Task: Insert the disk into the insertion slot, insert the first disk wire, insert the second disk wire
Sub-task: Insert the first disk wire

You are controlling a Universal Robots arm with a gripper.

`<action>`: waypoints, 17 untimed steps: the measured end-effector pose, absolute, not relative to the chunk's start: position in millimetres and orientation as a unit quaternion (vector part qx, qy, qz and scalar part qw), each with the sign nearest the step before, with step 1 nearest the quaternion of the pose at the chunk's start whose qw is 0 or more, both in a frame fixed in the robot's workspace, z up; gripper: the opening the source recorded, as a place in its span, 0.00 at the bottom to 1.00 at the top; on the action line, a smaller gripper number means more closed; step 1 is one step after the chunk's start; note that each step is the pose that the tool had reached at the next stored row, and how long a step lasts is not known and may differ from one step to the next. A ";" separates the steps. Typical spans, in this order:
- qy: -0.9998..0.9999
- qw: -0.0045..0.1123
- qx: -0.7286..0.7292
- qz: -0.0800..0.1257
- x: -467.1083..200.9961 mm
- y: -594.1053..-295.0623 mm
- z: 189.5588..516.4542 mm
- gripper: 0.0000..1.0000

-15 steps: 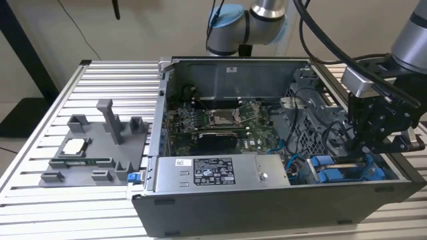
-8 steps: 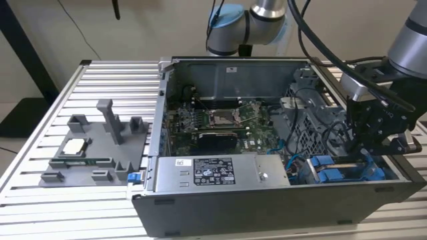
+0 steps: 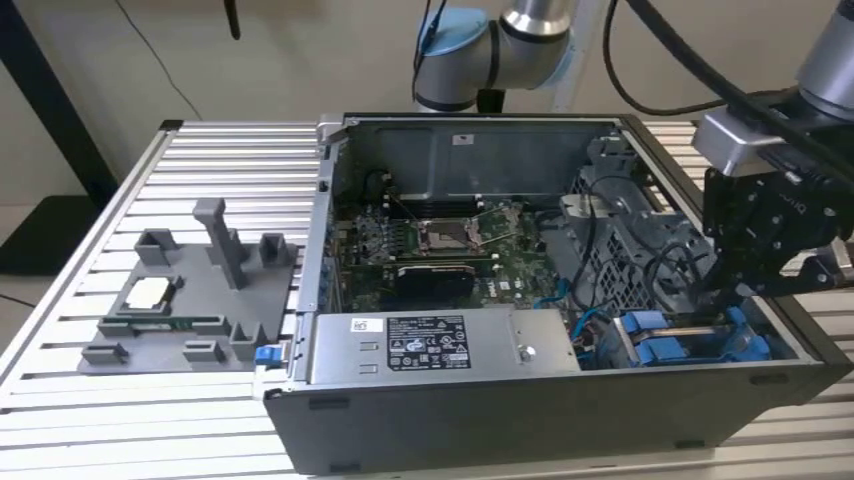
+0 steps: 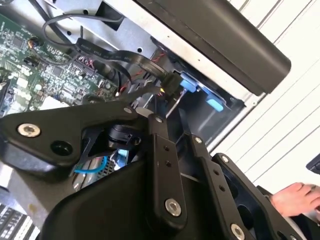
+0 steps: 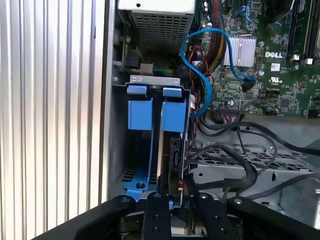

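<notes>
At the insertion slot [image 5: 142, 112], disk [image 5: 161, 150] seated, your gripper [image 5: 178, 189] appears pinched nearly closed on a black disk wire plug [image 5: 174, 152]; keep it square to the disk's edge, press gently.

A grey fixture tray [image 3: 187, 318] sits on the slatted table [image 3: 80, 405], just beside the open computer case [image 3: 534, 420].

We find the computer case [image 3: 534, 420] on the table [image 3: 240, 160], with a fixture plate [image 3: 187, 300] at the exterior view's left. Inside, the power-supply box [image 3: 441, 345] sits before the motherboard [image 3: 441, 240]. At the exterior view's right of that box we see the insertion slot [image 3: 694, 340], the disk [image 5: 163, 155] on edge within it and the gripper [image 3: 734, 295] above.
</notes>
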State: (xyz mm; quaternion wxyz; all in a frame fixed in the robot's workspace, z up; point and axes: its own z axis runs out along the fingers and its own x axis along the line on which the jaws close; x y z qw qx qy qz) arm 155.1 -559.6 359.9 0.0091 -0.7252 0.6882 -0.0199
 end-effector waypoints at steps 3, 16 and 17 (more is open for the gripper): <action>0.688 0.010 -0.725 -0.019 155.0 -559.2 369.1 0.27; 0.688 0.036 -0.724 0.017 176.7 -558.1 373.1 0.27; 0.689 0.034 -0.724 0.020 179.2 -558.1 373.1 0.27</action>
